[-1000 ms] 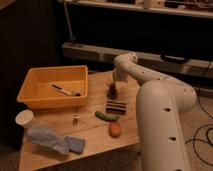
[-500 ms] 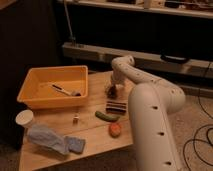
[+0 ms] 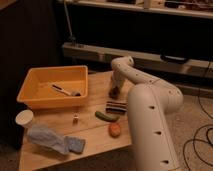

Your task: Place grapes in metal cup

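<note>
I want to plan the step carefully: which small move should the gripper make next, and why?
Probably a short lift straight up, once the grapes are held. The gripper is down on them at the far side of the table, and the metal cup stands apart, at the right edge.

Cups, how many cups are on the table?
2. The white cup sits at the left edge of the table; the metal cup stands at the right edge, hidden behind the big arm. The robot's hand is down at the grapes. Another could hide behind the big arm.
</note>
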`<state>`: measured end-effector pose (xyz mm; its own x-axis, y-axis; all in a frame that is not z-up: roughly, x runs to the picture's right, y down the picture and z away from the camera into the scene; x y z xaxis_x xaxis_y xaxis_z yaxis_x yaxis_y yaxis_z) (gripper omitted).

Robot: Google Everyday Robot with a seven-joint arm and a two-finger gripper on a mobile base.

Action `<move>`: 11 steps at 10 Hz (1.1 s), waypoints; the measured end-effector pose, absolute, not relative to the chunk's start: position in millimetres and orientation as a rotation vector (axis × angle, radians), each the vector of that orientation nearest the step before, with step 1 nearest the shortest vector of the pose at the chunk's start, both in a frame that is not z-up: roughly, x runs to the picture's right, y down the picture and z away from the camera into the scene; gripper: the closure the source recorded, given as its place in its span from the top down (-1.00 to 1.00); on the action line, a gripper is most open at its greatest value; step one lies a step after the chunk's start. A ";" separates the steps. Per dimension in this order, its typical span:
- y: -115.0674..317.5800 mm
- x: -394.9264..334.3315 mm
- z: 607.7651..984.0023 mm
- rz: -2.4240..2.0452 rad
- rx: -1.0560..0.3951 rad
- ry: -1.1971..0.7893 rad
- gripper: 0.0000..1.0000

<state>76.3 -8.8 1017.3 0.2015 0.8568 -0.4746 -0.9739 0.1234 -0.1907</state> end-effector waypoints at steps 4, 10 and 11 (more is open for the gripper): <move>-18.5 91.5 994.3 1.422 -0.496 0.282 -1.00; -93.6 168.7 890.2 1.478 -0.432 0.230 -1.00; -97.0 191.6 878.5 1.503 -0.427 0.235 -1.00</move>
<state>191.6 -97.0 878.5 0.0646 0.9104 -0.4086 -0.9918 0.0131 -0.1275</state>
